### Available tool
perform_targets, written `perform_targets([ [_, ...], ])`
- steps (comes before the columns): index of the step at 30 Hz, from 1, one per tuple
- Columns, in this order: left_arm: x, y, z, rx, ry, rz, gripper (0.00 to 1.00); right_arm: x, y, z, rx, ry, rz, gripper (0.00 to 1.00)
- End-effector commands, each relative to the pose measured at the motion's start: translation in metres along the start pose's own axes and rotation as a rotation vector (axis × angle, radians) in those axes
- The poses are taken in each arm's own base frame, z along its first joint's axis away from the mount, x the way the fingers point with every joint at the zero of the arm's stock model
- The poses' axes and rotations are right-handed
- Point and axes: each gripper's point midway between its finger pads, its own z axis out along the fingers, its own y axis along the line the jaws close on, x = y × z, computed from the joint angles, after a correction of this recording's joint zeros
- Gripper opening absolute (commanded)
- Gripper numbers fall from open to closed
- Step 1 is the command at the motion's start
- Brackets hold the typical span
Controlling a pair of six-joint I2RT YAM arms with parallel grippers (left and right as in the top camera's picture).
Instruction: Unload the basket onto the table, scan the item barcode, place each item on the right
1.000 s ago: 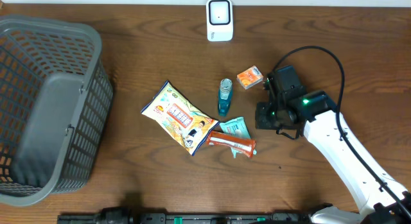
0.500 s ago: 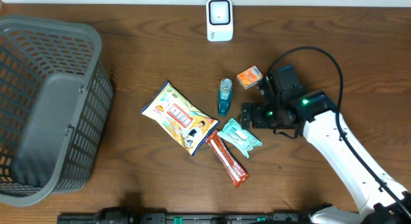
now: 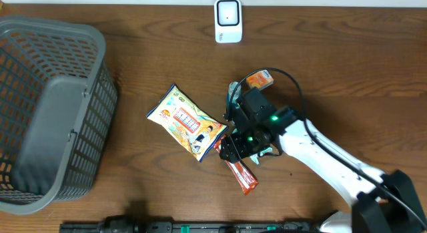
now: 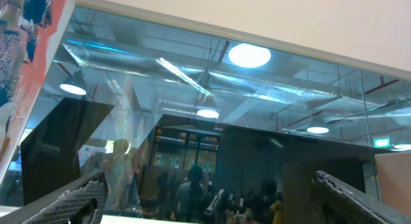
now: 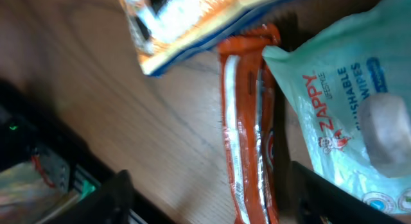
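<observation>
Since 1 second ago the right arm (image 3: 313, 149) has swung in from the right side of the pile and now hangs directly over it. The orange bar (image 3: 241, 175) has turned from lying crosswise to lying on a diagonal, its near end pointing toward the front edge of the surface (image 3: 347, 66). The wipes pack (image 5: 347, 115) has shifted too and is now mostly hidden under the wrist in the overhead view. The arm looks to have knocked the items apart and is lining up on the bar, so no barcode has been scanned yet. The scanner (image 3: 227, 20) stands well apart at the far edge.

From the wrist view, the right fingers (image 5: 109, 201) stand apart on either side of the bar, above it and not closed on anything. The bar lies flat on the surface, touching the wipes pack on 1 side, with its top end tucked against the corner of the snack bag (image 3: 187, 121). The arm reaches in low from the near right, wrist tipped downward.

The left fingers (image 4: 80, 195) are spread wide and empty, pointing up at a ceiling with lights, away from the work.
</observation>
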Motion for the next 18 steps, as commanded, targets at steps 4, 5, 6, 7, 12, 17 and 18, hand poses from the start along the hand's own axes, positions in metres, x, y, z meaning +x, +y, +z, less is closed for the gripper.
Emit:
perform_targets([
  [4, -0.002, -0.002, -0.003, 0.006, -0.011, -0.005, 1.0, 0.01, 0.003, 0.015, -0.049, 0.073, 0.007, 0.01],
  [5, -0.002, -0.002, -0.003, 0.006, -0.011, -0.005, 1.0, 0.011, 0.007, 0.015, -0.071, 0.077, -0.001, 0.01],
  [6, -0.002, -0.002, -0.003, 0.006, -0.011, -0.005, 1.0, 0.011, 0.008, 0.015, -0.078, 0.079, -0.005, 0.01],
  [7, -0.002, -0.002, -0.003, 0.006, -0.011, -0.005, 1.0, 0.011, 0.008, 0.015, -0.077, 0.08, -0.004, 0.01],
  [12, -0.002, -0.002, -0.003, 0.006, -0.011, -0.005, 1.0, 0.015, 0.004, 0.017, -0.052, 0.087, -0.006, 0.01],
  [17, -0.002, -0.002, -0.003, 0.006, -0.01, -0.005, 1.0, 0.025, -0.005, 0.028, 0.008, 0.1, 0.003, 0.01],
  [18, -0.002, -0.002, -0.003, 0.006, -0.011, -0.005, 1.0, 0.027, -0.008, 0.032, 0.019, 0.099, 0.013, 0.01],
])
